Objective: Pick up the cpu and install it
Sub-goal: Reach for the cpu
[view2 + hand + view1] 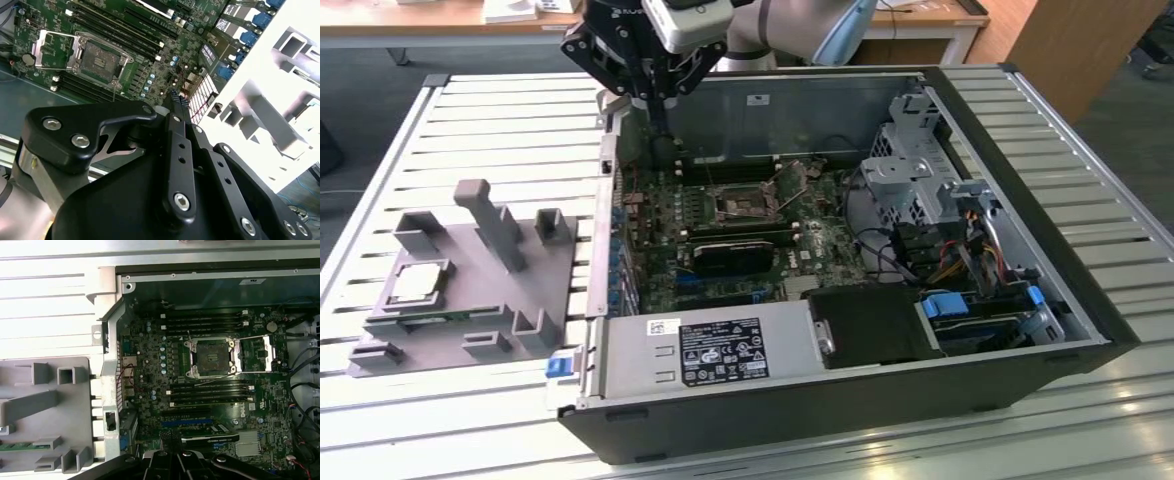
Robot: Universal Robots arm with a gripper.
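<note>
Bright, even daylight. Glare bleaches slatted table (pixel 494 120) (worst in both wrist views); computer case (pixel 761 105) interior shadowed; gripper (pixel 176 100) near-black.

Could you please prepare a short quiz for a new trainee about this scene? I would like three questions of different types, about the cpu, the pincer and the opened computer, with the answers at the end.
1. True or false: the cpu rests on the grey holder, outside the computer case.
2. The pincer hangs over: A) the open computer case; B) the grey holder; C) the slatted table.
3. Short answer: is the cpu socket on the motherboard empty or filled?

Key: 1 true; 2 A; 3 empty.
</note>
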